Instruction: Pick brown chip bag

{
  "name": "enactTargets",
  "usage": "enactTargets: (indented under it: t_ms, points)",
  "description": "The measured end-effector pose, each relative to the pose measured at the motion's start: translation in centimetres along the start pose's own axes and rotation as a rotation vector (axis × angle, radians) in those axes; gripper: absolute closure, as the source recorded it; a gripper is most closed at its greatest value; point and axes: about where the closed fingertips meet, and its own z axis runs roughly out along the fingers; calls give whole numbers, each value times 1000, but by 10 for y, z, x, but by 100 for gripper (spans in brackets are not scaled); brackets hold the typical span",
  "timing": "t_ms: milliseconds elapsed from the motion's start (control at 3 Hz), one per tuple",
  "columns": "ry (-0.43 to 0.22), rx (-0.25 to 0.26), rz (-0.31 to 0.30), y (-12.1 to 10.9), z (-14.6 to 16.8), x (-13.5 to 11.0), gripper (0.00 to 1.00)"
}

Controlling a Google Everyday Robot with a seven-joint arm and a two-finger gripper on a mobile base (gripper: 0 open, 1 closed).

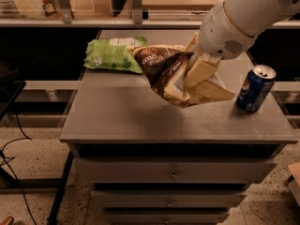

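My gripper (202, 55) is buried in the top of the brown chip bag (180, 76), at the end of my white arm (243, 15) that reaches in from the upper right, and it is clenched on the bag's crumpled upper edge; a tan finger shows plainly below the wrist housing, in front of the bag. The bag hangs from that grip, tilted, its dark brown front turned toward the left and its cream-yellow side and white label panel facing forward, with the bottom corner seemingly off the grey cabinet top (122, 116) or barely brushing it; I cannot tell which. Taking the bag as the landmark: the green snack bag (112, 56) lies flat just to its left, nearly touching the brown front, and the blue soda can (256, 88) stands upright to its right, close to the bag's cream corner but apart from it. Below the bag, the cabinet's drawer fronts (174, 171) face the camera.
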Motion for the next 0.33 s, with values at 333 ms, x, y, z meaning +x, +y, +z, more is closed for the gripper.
enactTargets:
  t_ms: [333]
  points:
    - [0,0,0,0,0,0,100]
